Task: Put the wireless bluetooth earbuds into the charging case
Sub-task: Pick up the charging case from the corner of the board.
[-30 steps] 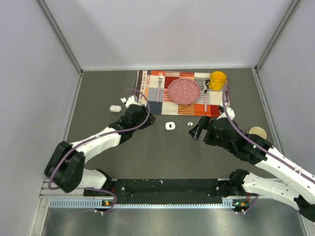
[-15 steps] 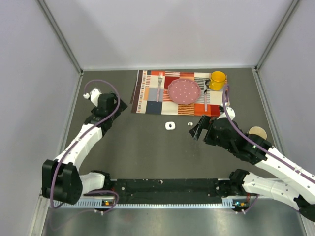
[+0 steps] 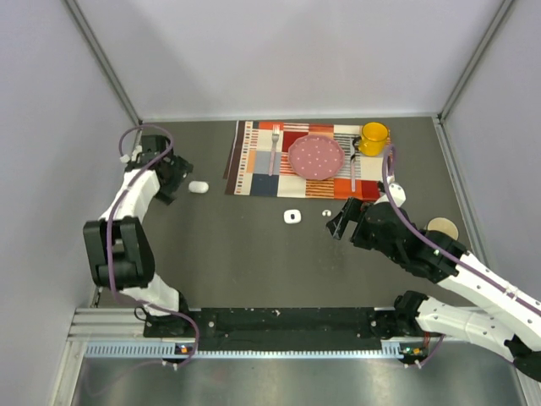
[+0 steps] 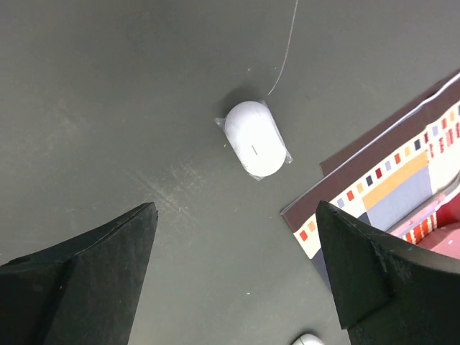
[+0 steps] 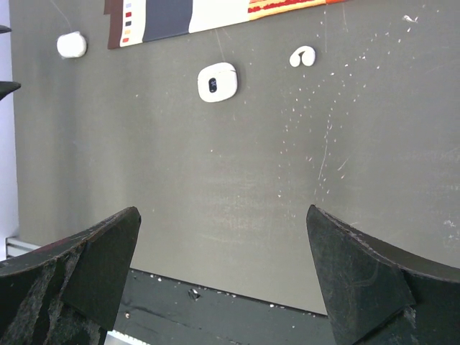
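The left gripper (image 4: 237, 287) has its two black fingers wide apart and holds nothing. Just past it, a smooth white egg-shaped case (image 4: 255, 139) lies on the dark grey table (image 4: 108, 86), beside the bright checked cloth mat (image 4: 388, 180). The right gripper (image 5: 223, 273) is wide apart and holds nothing too. Ahead of it lie a small white squarish case (image 5: 217, 81) and, near that, one tiny white curved earbud (image 5: 302, 56).

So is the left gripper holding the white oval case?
No, the left gripper is open; the white oval case lies beyond its fingertips.
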